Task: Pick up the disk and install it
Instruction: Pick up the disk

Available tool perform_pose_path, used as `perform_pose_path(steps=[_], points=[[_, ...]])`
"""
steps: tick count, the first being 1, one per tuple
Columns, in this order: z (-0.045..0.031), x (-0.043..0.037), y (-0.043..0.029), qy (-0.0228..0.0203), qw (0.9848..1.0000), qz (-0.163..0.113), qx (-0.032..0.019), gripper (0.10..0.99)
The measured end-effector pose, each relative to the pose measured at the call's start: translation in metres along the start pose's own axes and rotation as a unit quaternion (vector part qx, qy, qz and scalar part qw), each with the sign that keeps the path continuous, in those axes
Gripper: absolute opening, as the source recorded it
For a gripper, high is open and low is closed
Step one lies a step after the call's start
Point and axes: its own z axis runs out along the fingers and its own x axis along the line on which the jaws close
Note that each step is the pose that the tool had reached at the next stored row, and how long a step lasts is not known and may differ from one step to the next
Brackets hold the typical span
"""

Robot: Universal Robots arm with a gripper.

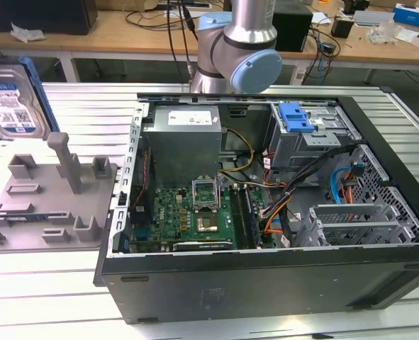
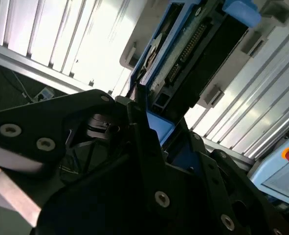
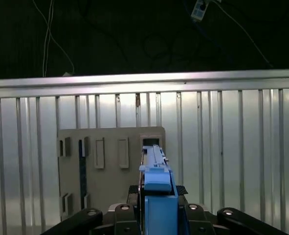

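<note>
One end effector (image 3: 157, 192), one disk (image 1: 9, 103) in grip, one fixture (image 1: 46, 205).

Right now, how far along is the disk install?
Done: the gripper is shut on the disk, which is up off the grey fixture. In hand: the disk, held edge-on over that fixture. Left: installing; the disk is outside the open computer case.
</note>
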Motion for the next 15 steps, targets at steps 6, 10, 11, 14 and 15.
perform_pose_path(steps=[6, 10, 11, 14, 15], points=[[-0.0401, 0.0014, 0.0001, 0.0, 1.0, 0.0, 0.0, 0.369], [-0.0625, 0.0022, 0.0001, 0.0, 1.0, 0.0, 0.0001, 0.369], [-0.0687, 0.0024, 0.0001, 0.0, 1.0, 0.0, 0.0, 0.369], [-0.0798, 0.0028, 0.0001, -0.0001, 1.0, 0.0, 0.0001, 0.369], [-0.0798, 0.0028, 0.0001, -0.0001, 1.0, 0.0, 0.0002, 0.369]])
